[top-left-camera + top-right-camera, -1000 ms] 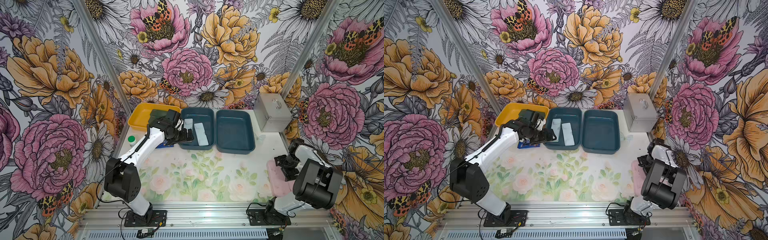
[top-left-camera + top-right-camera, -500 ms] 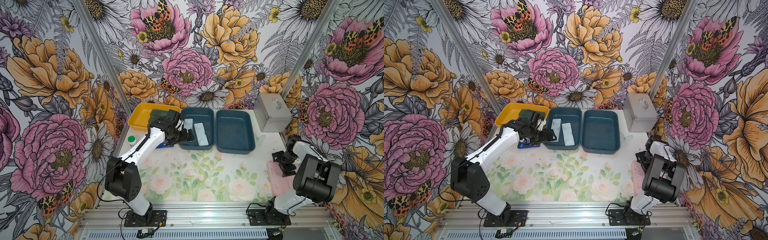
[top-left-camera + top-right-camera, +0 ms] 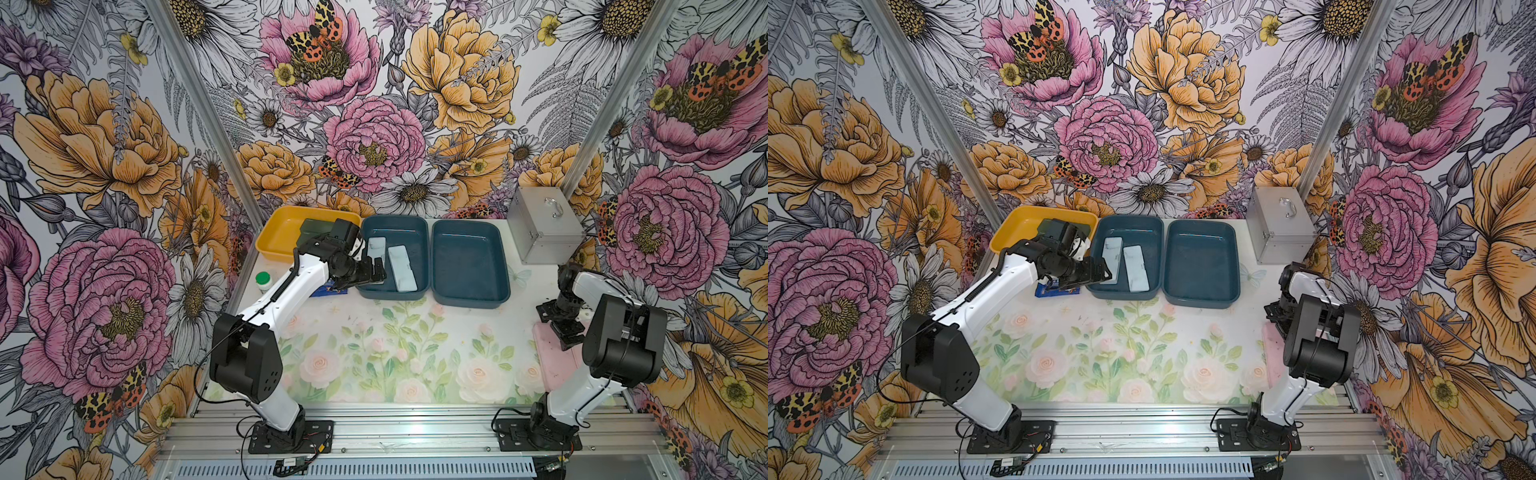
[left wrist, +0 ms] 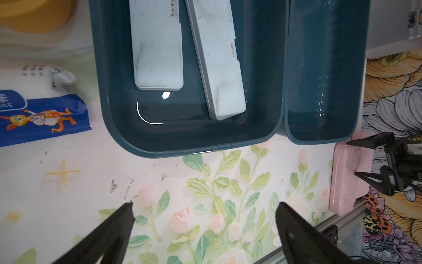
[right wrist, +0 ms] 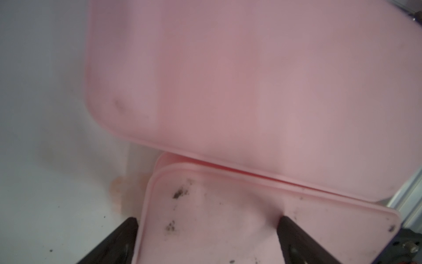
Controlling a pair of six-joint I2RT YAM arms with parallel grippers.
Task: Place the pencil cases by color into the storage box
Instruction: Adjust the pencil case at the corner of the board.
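Two pale blue pencil cases [image 3: 376,249] [image 3: 402,268] lie side by side in the middle teal storage box [image 3: 395,294]. My left gripper [image 3: 372,270] [image 4: 205,205] hovers open and empty over that box's near left corner. A dark green case [image 3: 316,227] lies in the yellow box [image 3: 274,245], partly hidden by the left arm. Two pink cases [image 5: 228,80] [image 5: 228,217] lie overlapping at the table's right edge [image 3: 552,357]. My right gripper [image 3: 555,328] [image 5: 208,225] is low over the nearer pink case and open, one finger beside its edge, one above its top.
The right teal box [image 3: 467,262] holds nothing. A silver metal case [image 3: 544,226] stands at the back right. A blue printed packet [image 4: 41,114] lies left of the middle box, and a white bottle with a green cap [image 3: 263,279] stands near the left wall.
The right arm has drawn its wrist a little back and inward over the pink cases. The left arm has not moved.
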